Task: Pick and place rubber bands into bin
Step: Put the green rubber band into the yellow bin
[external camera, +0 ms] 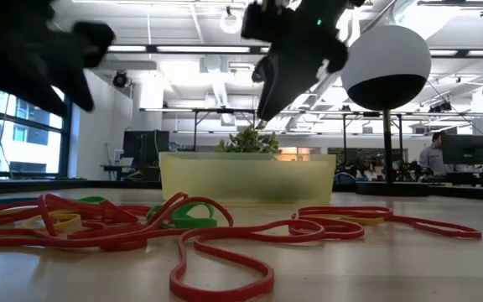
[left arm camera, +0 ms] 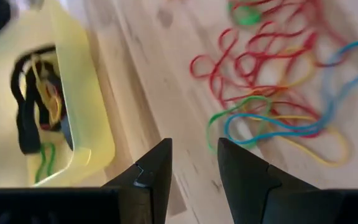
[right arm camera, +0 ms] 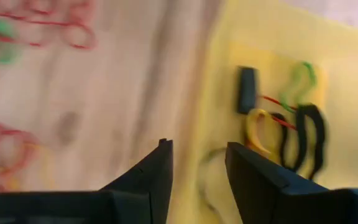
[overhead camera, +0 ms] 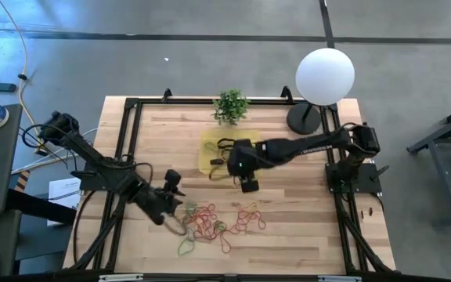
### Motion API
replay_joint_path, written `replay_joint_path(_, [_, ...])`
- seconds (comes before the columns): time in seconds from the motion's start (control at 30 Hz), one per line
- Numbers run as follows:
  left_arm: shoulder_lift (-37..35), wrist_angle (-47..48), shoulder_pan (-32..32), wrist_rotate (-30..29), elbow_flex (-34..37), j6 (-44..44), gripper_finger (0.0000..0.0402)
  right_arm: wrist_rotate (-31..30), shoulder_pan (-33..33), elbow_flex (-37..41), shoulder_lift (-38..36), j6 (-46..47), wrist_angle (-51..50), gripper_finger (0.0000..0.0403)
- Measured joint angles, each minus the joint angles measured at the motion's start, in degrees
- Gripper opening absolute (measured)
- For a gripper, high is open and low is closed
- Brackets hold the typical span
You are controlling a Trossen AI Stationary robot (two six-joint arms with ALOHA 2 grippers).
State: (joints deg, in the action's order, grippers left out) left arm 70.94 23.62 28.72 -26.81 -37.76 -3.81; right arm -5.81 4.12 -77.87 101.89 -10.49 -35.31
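Note:
The yellow bin sits at the table's far middle, just in front of the small plant. Several rubber bands lie inside it, black, yellow and green. A loose pile of red, orange and green bands lies flat on the wood near the front edge. My right gripper hangs open over the bin's near edge and holds nothing I can make out. My left gripper is open above bare wood left of the pile, pointing toward the pile.
A potted plant stands behind the bin. A white globe lamp stands at the far right corner. A black frame borders the tabletop. Bare wood lies between bin and pile. A person shows far off in the room.

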Motion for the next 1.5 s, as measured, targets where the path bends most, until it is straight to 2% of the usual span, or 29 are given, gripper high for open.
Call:
replay_joint_path(0.2, [5.6, -2.4, -6.1, 7.8, 0.0, -1.9, 0.0117, -1.2, 8.5, 0.0, 0.0, 4.2, 0.0, 0.0129])
replay_joint_path(0.43, [9.8, -6.1, -8.5, 11.1, 0.0, -3.3, 0.0117, -11.5, 17.7, 0.0, 0.0, 11.3, -0.8, 0.0129])
replay_joint_path(0.87, [14.7, -7.5, -11.2, 13.1, 0.0, 2.8, 0.0117, -35.1, 32.5, 0.0, 0.0, 31.8, -8.3, 0.013])
replay_joint_path(1.23, [18.2, -10.7, -11.1, 13.5, 0.0, 4.1, 0.0117, -46.9, 40.7, -0.1, 0.0, 45.9, -14.8, 0.0129])
replay_joint_path(1.37, [19.1, -10.9, -11.1, 13.2, 0.0, 4.5, 0.0117, -49.6, 43.1, -0.1, 0.0, 51.2, -17.8, 0.0129])
replay_joint_path(1.5, [19.0, -10.6, -11.1, 12.6, 0.0, 4.7, 0.0111, -51.9, 45.0, -0.1, 0.0, 52.7, -18.2, 0.0129])
